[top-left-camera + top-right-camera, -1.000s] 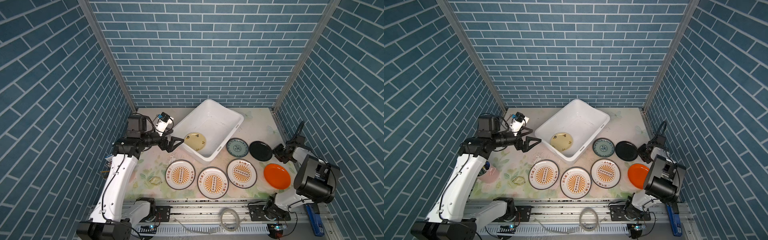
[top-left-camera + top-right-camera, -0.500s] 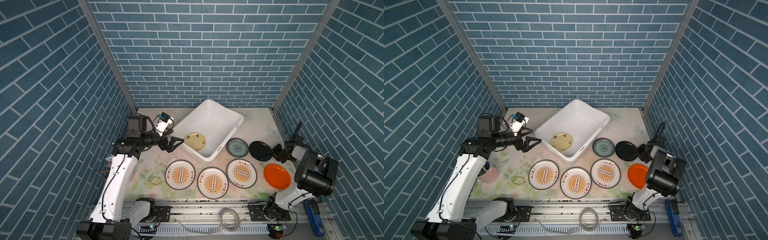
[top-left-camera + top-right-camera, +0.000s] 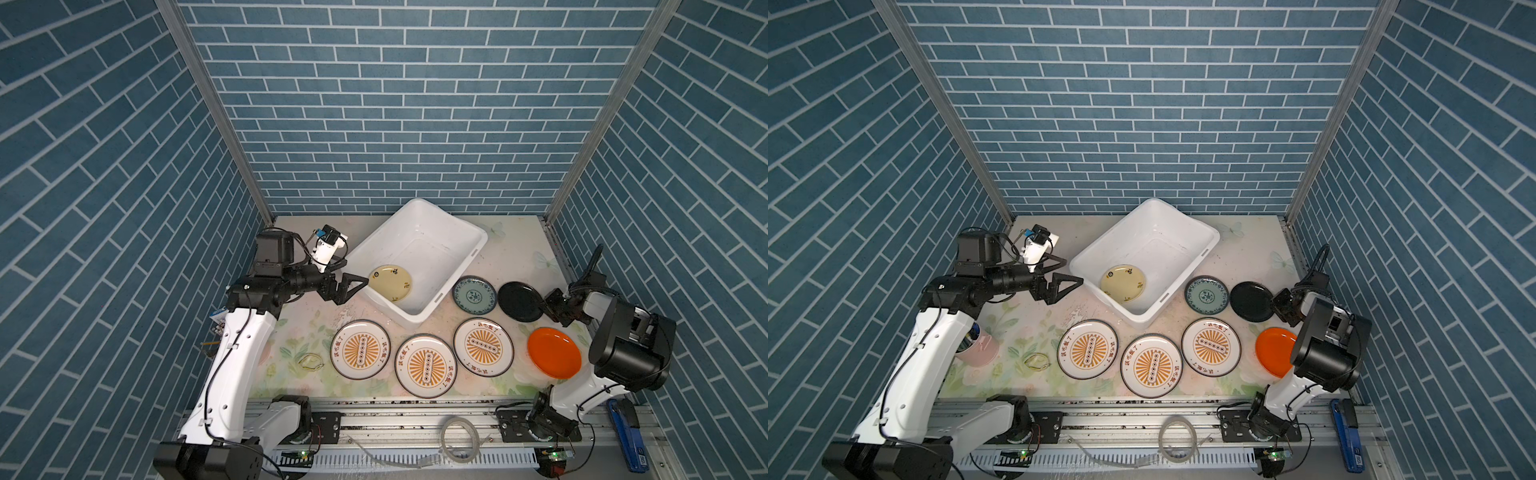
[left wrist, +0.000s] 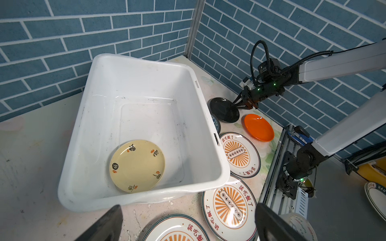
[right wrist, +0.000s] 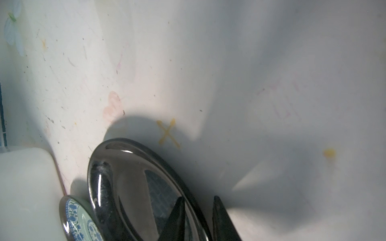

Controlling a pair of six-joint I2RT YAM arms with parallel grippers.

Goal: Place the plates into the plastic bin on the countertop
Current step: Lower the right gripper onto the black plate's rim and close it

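Black plate (image 3: 520,301) is the piece in hand: right gripper (image 5: 198,210) sits at its rim on the side away from the bin, one finger (image 5: 177,212) over the glossy inside, the other outside the rim. Gap is narrow, straddling the rim; whether it already pinches firmly cannot be told. Plate rests on the surface (image 3: 515,249), just beside the teal-patterned plate (image 3: 474,294), which lies next to the plastic bin (image 3: 478,245).

Pale yellow plate (image 3: 390,283) lies flat in the bin. Three sunburst plates (image 3: 427,370) and the orange plate (image 3: 554,352) wait on the surface.

Left gripper (image 3: 353,286) hovers near the bin's corner, fingers spread wide, empty.

Advice for the step, as judgement:
- Seat the rim deep between the fingers before lifting; glazed rim looks slippery.
- Raise the gripped edge first, so the far edge does not shove the teal plate.
- Clear the bin's rolled rim fully, then lower onto bare floor beside the yellow plate.
- Keep the left arm clear.
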